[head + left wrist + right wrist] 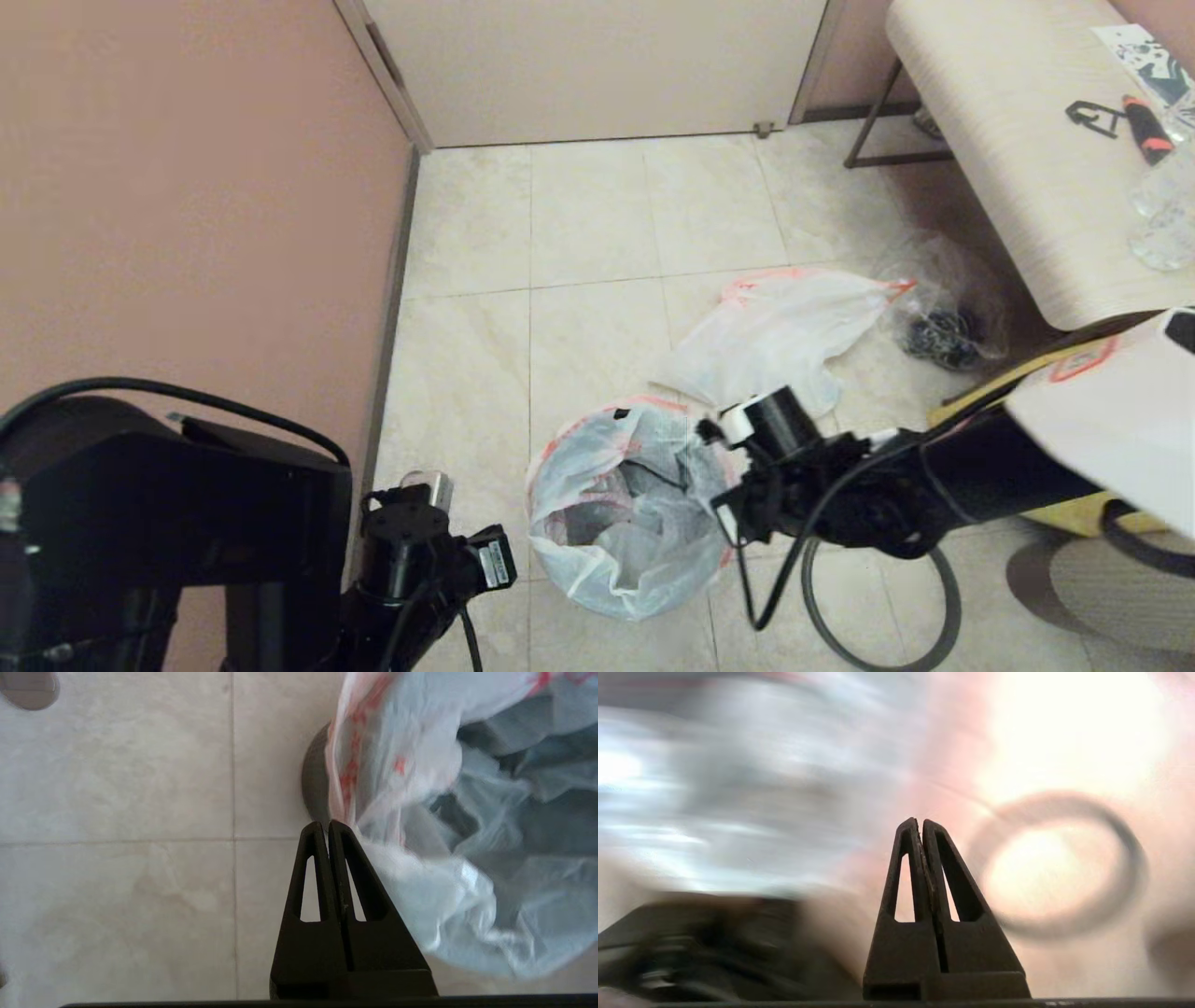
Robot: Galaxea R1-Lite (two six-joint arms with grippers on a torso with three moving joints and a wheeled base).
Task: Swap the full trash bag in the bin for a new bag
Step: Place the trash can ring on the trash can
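Note:
The new bag [624,509], translucent white with an orange-red rim and red print, lines the bin and hangs open over its top. The bin's grey rim [314,779] shows beside the bag's edge [373,779]. My left gripper [324,823] is shut at the bag's left rim, where the red edge runs down into its tips. At the bag's right rim my right gripper [726,511] [920,821] is also shut, with nothing between its fingers. The full trash bag [775,327], mostly plain white, lies slumped on the floor tiles behind the bin.
A clear bag with black cords [943,331] lies right of the full bag, under a pale bench [1008,159]. A yellow tote [1074,513] sits beneath my right arm. A pink wall [187,233] runs close along the left. My right arm's cable loop [878,616] hangs near the floor.

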